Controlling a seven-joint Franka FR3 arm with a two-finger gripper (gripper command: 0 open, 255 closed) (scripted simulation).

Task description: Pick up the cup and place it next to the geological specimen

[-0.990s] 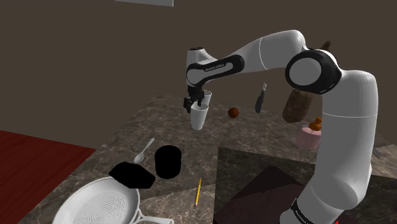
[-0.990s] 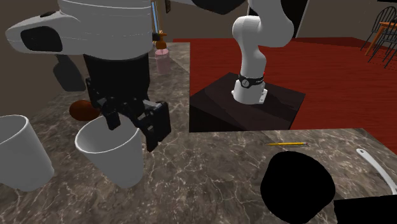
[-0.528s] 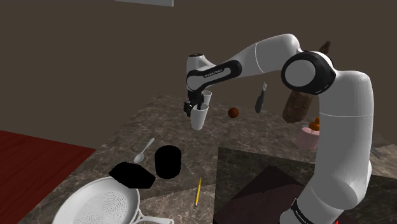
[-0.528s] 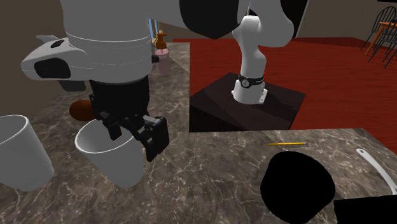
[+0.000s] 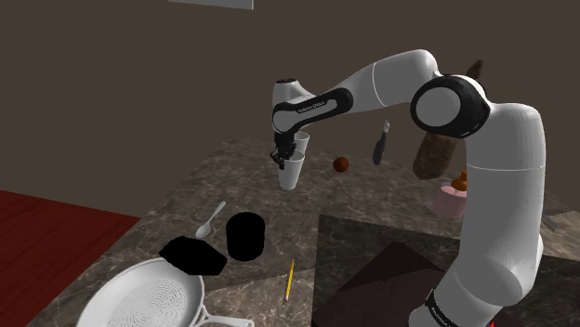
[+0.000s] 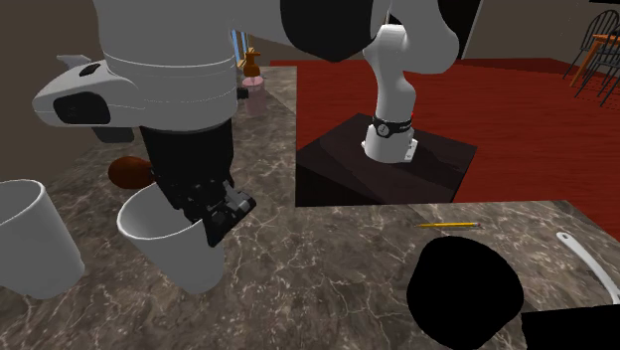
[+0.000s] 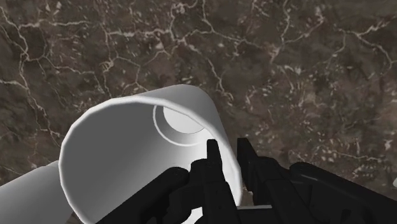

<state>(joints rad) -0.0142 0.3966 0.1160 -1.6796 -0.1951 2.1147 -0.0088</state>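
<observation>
A white cup (image 5: 292, 174) stands upright on the dark marble counter (image 5: 232, 172), towards its far side. My black gripper (image 5: 282, 162) comes down on it from above and is shut on the cup's wall, one finger inside and one outside. In the second exterior view the gripper (image 6: 215, 212) pinches the rim of the cup (image 6: 171, 247). The wrist view shows the fingertips (image 7: 212, 155) clasping the wall of the cup (image 7: 127, 143). A small reddish-brown rock-like lump (image 5: 341, 164) lies to the shoulder view's right of the cup and shows behind the gripper as a lump (image 6: 126, 171).
A second white cup (image 6: 30, 239) stands close beside the held one. Nearer the stand are a black cylinder (image 5: 244, 236), a black lump (image 5: 193, 255), a spoon (image 5: 210, 221), a pencil (image 5: 290, 278) and a white frying pan. A brown bottle-like object (image 5: 433, 153) stands at the right.
The fingers, apart half a second ago, have closed on the cup's wall. Over the last second the hand came down a little; the cup has not moved.
</observation>
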